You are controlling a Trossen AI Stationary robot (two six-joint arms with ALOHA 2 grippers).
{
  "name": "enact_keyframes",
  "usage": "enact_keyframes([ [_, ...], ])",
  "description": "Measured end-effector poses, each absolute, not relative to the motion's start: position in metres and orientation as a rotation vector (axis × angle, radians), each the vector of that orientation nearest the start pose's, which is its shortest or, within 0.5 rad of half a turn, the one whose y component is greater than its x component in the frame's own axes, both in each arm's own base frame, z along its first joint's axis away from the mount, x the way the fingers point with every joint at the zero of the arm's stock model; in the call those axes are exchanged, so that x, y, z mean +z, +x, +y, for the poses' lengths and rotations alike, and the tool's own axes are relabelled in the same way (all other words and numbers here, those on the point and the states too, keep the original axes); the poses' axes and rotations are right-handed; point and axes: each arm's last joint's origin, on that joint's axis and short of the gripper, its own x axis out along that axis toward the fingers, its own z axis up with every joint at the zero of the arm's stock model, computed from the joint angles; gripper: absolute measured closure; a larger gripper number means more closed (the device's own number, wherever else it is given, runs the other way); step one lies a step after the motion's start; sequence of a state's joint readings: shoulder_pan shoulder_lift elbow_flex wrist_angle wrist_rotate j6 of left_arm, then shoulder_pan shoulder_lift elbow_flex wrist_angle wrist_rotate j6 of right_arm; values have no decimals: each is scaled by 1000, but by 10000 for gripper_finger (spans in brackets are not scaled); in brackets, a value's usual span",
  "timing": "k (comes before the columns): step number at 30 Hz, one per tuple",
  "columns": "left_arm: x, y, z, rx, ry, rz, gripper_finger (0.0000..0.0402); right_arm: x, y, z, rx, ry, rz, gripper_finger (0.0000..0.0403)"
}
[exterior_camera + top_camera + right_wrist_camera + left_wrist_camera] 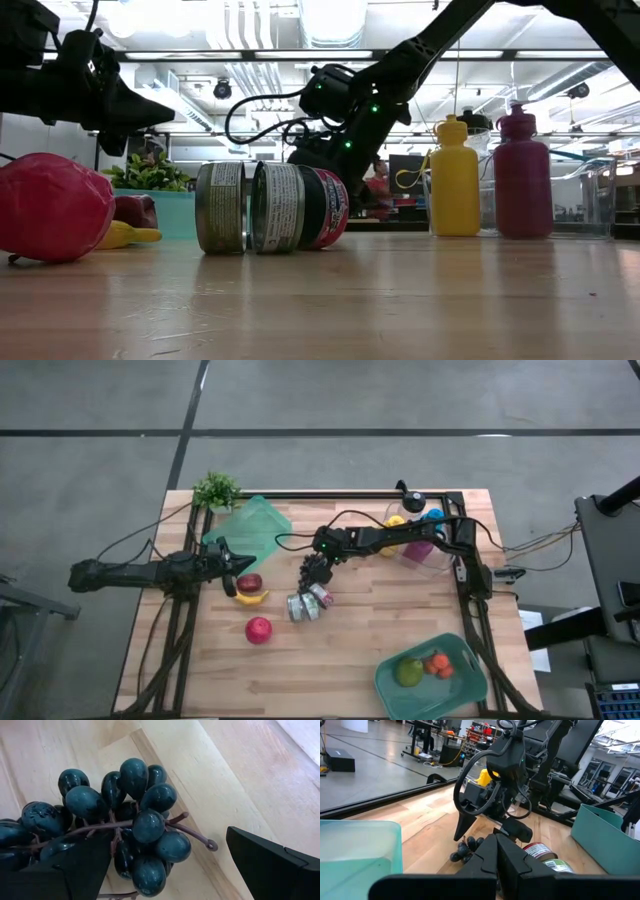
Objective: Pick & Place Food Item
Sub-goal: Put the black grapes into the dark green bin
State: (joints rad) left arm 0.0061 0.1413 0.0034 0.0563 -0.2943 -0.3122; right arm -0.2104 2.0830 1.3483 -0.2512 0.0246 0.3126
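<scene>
A bunch of dark blue grapes (311, 572) (125, 815) lies on the wooden table near its middle. My right gripper (314, 568) (165, 845) slants down over it, open. One finger (75, 865) stands in front of the bunch's side and the other finger (270, 865) stands clear of it over bare wood. The stem's end (212, 845) sticks out between them. My left gripper (233, 567) (497, 857) waits shut and level over the table's left part, holding nothing. My right gripper's one finger (85, 860) covers part of the grapes' side; whether it touches them I cannot tell. The other finger touches nothing. The bunch lies on the table.
Three tins (305, 605) lie just near of the grapes. A banana (250, 598), a dark red fruit (249, 582) and a red apple (258, 629) lie to the left. A teal tray (470, 680) with food stands near right. Bottles (420, 548) and a teal bin (255, 525) stand at the back.
</scene>
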Motion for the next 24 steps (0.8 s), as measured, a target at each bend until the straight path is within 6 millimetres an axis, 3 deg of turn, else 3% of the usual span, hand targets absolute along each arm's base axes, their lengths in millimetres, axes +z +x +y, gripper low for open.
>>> enact_keyframes([
  [10, 159, 105, 9, 310, -298, 34, 400, 133, 416, -89, -366, 380, 940, 32],
  [18, 159, 105, 9, 311, -298, 34, 400, 134, 416, -89, -369, 387, 939, 125],
  [24, 159, 105, 9, 310, -298, 34, 400, 134, 416, -89, -370, 387, 935, 161],
])
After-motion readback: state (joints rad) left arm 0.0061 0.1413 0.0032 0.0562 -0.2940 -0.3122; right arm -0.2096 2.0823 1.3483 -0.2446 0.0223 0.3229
